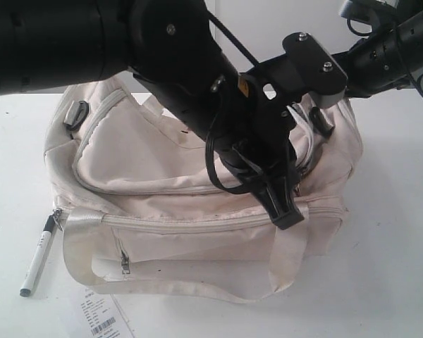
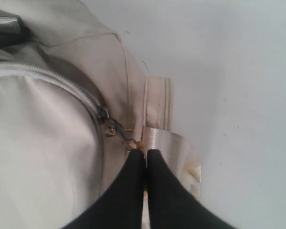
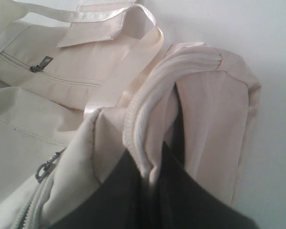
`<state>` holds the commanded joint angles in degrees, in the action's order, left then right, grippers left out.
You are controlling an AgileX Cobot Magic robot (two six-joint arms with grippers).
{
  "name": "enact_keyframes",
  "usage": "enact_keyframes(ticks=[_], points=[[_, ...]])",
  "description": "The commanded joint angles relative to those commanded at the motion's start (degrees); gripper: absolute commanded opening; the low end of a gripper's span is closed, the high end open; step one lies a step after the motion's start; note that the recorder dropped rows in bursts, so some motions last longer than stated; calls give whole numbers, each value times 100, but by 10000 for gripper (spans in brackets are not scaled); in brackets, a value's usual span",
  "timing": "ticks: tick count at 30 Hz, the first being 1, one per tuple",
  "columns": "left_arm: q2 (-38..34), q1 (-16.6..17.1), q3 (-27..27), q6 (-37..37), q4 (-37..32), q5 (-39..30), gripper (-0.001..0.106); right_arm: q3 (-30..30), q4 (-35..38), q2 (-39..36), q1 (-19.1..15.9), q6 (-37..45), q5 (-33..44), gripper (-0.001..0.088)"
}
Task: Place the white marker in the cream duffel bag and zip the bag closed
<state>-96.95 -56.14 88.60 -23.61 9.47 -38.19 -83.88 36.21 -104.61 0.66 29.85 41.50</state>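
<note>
White tabletop (image 1: 395, 282): right gripper (image 3: 150, 179) pinches the end of the soft cream fabric duffel bag (image 1: 162, 162); left gripper (image 2: 145, 155), nipping its metal zipper pull (image 2: 118, 130), should draw steadily.

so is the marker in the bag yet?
Out. The marker lies on the table, beside the bag's left end in the exterior view.

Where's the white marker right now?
In the exterior view the white marker lies on the table at the far left, outside the cream duffel bag, just off its near left corner and close to the barcoded paper tag.
</note>
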Motion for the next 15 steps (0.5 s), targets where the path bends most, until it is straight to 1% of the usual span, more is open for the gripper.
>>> enact_keyframes(ticks=[5, 11, 15], points=[[0, 0, 0, 25, -95, -93, 0, 0, 0, 0, 0, 0, 0, 0], [0, 0, 0, 245, -389, -258, 0, 0, 0, 0, 0, 0, 0, 0], [0, 0, 0, 245, -403, -313, 0, 0, 0, 0, 0, 0, 0, 0]])
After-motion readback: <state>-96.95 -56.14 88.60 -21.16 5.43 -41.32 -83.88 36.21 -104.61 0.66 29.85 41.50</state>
